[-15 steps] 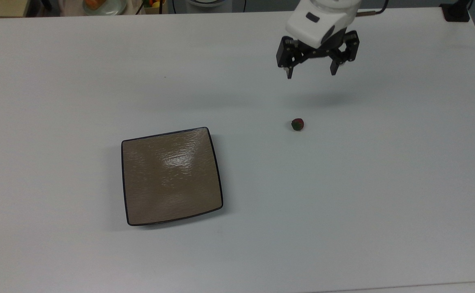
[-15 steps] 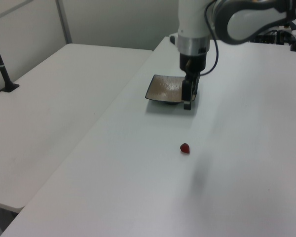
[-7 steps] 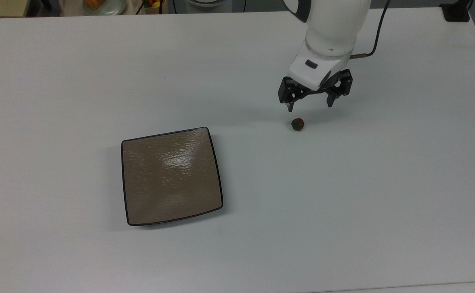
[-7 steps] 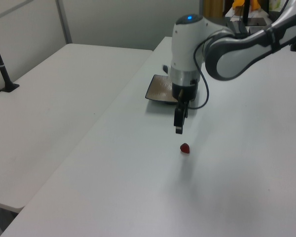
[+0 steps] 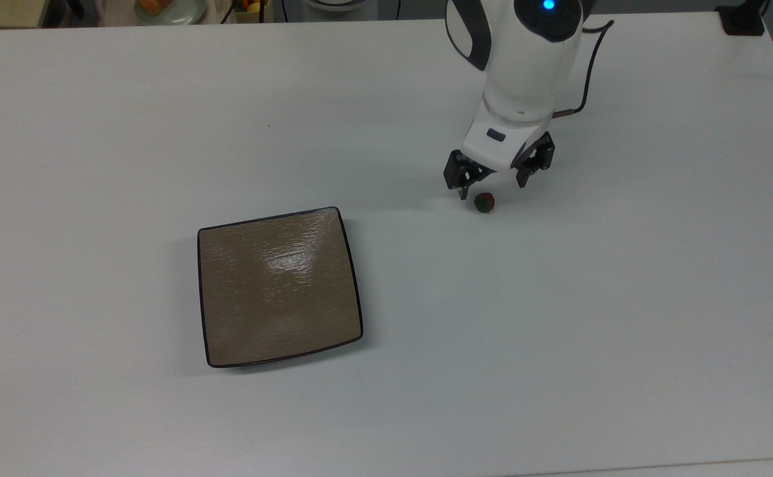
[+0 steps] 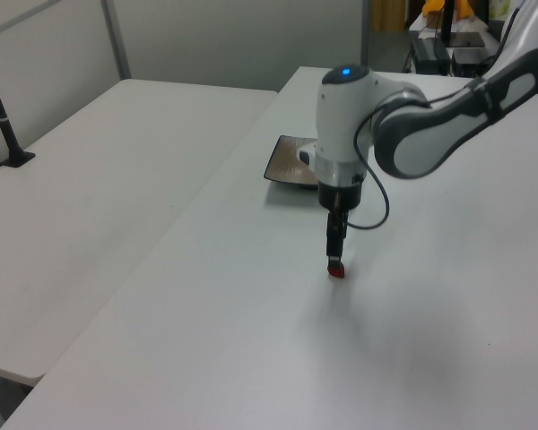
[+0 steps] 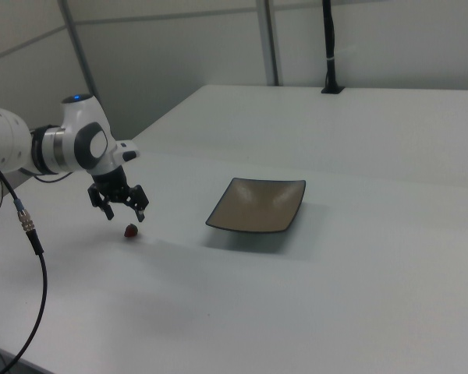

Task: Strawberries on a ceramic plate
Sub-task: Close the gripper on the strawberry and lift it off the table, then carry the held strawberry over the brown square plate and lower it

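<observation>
One berry only: strawberry [image 5: 485, 203] lying loose on the white table [image 5: 558, 344], well apart from the ceramic plate [image 5: 279, 286], which sits bare toward the top view's left. Gripper [image 5: 492, 187] spread wide, holding nothing, fingers straddling a spot just above the berry in the top view and not yet around it; probably kept that wide for margin on so small a target. Wrist pointing near-vertical down, arm reaching in from the top view's far edge, forearm bent over in the left view. Likely step: final descent before the pinch. Risk: round berry rolling off if one fingertip nudges first.
</observation>
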Motion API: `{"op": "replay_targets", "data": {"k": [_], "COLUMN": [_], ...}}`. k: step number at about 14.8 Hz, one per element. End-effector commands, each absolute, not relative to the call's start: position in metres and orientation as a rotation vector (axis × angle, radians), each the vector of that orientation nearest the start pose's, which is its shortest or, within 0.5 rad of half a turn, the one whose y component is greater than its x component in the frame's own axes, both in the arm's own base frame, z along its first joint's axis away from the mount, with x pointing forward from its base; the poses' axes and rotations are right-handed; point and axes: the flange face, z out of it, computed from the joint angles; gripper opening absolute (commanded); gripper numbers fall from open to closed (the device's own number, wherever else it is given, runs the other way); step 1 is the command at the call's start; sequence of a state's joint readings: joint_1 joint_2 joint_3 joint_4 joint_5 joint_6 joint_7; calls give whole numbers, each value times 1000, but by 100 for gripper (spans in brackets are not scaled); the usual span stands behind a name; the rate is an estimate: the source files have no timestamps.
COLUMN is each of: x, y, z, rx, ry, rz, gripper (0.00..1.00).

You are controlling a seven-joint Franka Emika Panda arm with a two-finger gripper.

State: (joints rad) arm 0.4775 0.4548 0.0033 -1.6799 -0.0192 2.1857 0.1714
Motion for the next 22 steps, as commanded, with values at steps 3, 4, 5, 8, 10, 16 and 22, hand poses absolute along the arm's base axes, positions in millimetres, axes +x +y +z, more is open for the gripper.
{"op": "replay_targets", "data": {"k": [3,4,5,8,10,16,22], "x": [594,595,596,596,596,602,610], "y": [309,309,310,310,309,296,246], "z": [309,307,307,308,310,337,420], "rx": [-3090,-3087,-3082,-3069,-3067,-3065,-3079], "ry": [-593,-593,-592,-650,-660,-616,-498], "rz": [-97,-110,-131,-130,-127,-147,-91], "gripper": [99,94,87,39,20,5,5]}}
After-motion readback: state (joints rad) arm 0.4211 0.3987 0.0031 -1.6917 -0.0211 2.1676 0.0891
